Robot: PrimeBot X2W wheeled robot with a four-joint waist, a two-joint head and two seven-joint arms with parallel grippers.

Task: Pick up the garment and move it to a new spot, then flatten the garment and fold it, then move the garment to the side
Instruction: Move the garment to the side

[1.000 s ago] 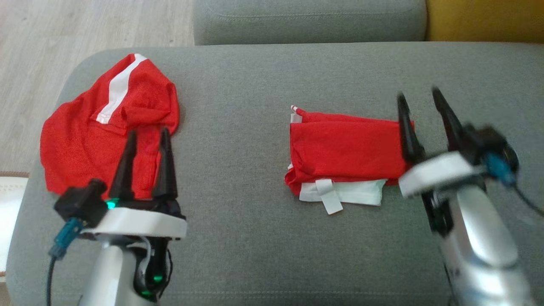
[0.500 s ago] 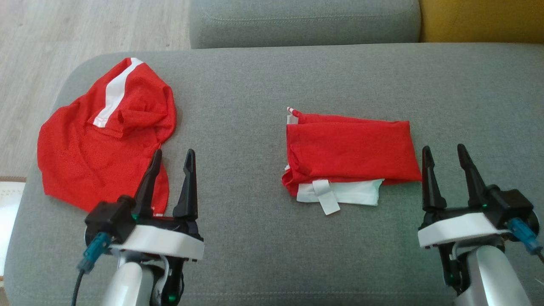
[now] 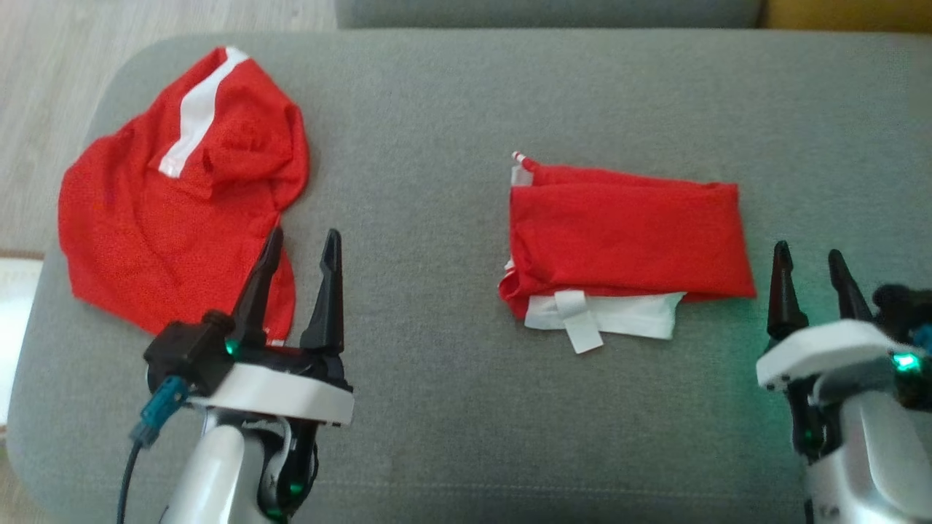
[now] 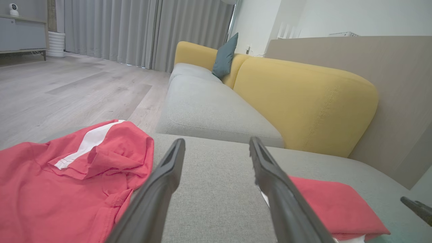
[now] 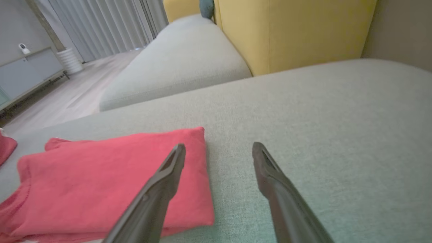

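Garment [image 3: 626,240] is lying folded at the centre-right of the grey sofa cushion [image 3: 437,94], with a white tab [image 3: 582,331] poking out at its 6 o'clock edge. Crumpled red cloth [image 3: 175,196] is sitting well apart toward 9 o'clock, and its outer edge is lying near the cushion rim above the floor [image 3: 44,58].

Left hand [image 3: 302,236] is hovering empty with its fingers spread at the crumpled red cloth's 5 o'clock corner. Right hand [image 3: 808,251] is hovering empty and spread too, just beside the garment's 4 o'clock corner.

Risks, as judged from here:
- Moving the fold aside looks pending. If the right hand is pinching only that corner, it is likely catching the top layer, so the stack will be peeling open as it drags.
- The loose white tab may be snagging on the cushion weave and pulling the lower layers out.
- The cushion is soft, so fingers coming in low may be digging into the upholstery instead of getting under the cloth.
- The left hand is sitting so near the crumpled red cloth that a closing move could be grabbing it by mistake, or nudging it off the rim.
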